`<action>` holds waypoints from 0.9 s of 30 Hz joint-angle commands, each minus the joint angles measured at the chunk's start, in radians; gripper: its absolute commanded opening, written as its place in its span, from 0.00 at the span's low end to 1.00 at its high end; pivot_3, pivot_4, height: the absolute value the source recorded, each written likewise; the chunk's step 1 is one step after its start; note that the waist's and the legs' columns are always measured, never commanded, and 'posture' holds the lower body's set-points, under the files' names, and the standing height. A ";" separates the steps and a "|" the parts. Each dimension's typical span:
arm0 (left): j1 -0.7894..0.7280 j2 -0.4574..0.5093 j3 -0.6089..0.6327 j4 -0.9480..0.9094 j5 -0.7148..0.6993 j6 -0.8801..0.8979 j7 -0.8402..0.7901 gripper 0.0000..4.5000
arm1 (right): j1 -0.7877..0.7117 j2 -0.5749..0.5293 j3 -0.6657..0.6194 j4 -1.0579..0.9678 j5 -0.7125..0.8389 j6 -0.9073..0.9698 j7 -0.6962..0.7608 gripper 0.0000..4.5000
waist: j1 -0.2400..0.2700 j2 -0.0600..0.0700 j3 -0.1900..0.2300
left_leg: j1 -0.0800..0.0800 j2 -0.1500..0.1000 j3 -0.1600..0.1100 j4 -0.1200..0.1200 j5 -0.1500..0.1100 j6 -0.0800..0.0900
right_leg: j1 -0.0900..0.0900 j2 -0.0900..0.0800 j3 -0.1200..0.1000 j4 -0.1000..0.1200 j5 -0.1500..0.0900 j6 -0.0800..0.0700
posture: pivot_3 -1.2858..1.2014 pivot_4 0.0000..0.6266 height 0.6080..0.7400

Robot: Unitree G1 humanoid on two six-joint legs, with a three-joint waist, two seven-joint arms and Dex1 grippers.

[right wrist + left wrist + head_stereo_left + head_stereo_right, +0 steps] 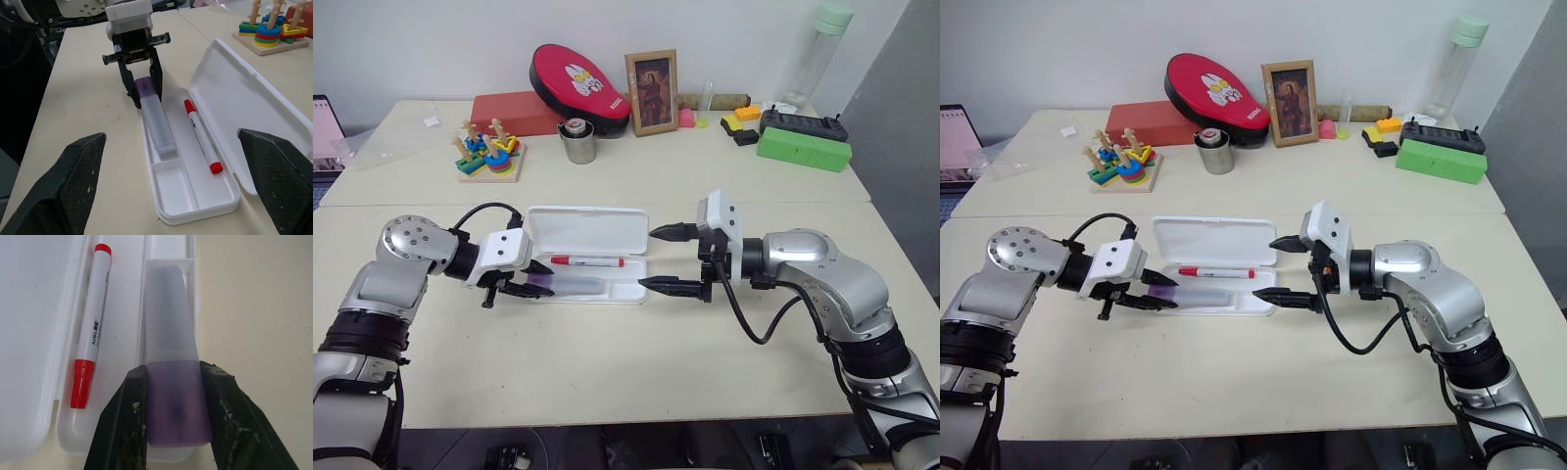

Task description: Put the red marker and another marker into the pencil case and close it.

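The white pencil case [587, 227] lies open in the middle of the near table, its lid folded back flat. Inside, the red marker [587, 261] lies along the rear part of the tray. My left gripper [530, 282] is shut on the purple end of the lilac marker [171, 396]. The marker's pale end [156, 122] rests in the front compartment of the tray. At the case's right end my right gripper [646, 258] is open, both fingers well above the case, holding nothing.
On the far table stand a coloured stacking toy [489, 155], a metal cup [578, 142], a red oval case [579, 82], a picture frame [652, 91], a green box [804, 149] and a clear bottle [820, 51]. A seam [607, 204] separates the two tables.
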State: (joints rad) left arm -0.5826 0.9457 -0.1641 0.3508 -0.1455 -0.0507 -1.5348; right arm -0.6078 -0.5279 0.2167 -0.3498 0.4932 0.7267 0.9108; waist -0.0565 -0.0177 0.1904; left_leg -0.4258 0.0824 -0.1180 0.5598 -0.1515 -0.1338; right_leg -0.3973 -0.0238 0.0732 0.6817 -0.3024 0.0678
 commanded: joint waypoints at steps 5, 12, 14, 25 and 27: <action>-0.016 -0.001 0.001 -0.004 0.013 0.028 -0.024 0.65 | -0.013 0.018 -0.031 -0.009 0.009 -0.014 -0.022 1.00 | 0.000 0.000 0.000 | 0.000 0.000 0.000 0.000 0.000 0.000 | 0.000 0.000 0.000 0.000 0.000 0.000 | 0.52 0.24 1.00; -0.020 -0.093 0.107 -0.129 -0.128 0.191 0.096 0.92 | -0.030 0.036 -0.043 0.137 -0.117 0.033 -0.213 1.00 | 0.001 0.000 0.000 | 0.000 0.000 0.000 0.002 0.000 0.000 | 0.001 0.000 0.000 0.001 0.000 0.000 | 0.52 0.24 1.00; -0.021 -0.173 0.160 -0.217 -0.205 0.288 0.209 0.99 | -0.041 0.074 -0.057 0.193 -0.146 0.082 -0.305 1.00 | 0.005 0.000 0.000 | 0.000 0.000 -0.001 0.003 0.000 0.000 | 0.001 0.000 -0.001 0.001 0.000 0.000 | 0.52 0.24 1.00; -0.005 -0.425 0.167 -0.413 -0.234 0.429 0.550 1.00 | -0.109 0.276 -0.073 0.450 -0.281 0.155 -0.589 1.00 | -0.003 0.000 0.000 | -0.001 -0.001 -0.004 0.013 0.000 0.000 | 0.003 0.000 -0.001 0.009 0.001 0.000 | 0.52 0.24 1.00; -0.020 -0.462 0.150 -0.404 -0.211 0.419 0.596 1.00 | -0.121 0.311 -0.081 0.511 -0.302 0.129 -0.624 0.96 | -0.002 0.000 0.000 | 0.000 -0.001 -0.004 0.013 0.000 0.000 | 0.003 0.000 -0.001 0.010 0.001 0.000 | 0.52 0.24 1.00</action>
State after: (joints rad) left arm -0.5859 0.5097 0.0022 -0.0284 -0.3715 0.3838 -0.9867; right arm -0.6941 -0.2424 0.1575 0.1312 0.2121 0.8960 0.3228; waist -0.0588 -0.0181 0.1901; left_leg -0.4263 0.0814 -0.1218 0.5732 -0.1515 -0.1336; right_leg -0.3943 -0.0234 0.0717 0.6918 -0.3019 0.0681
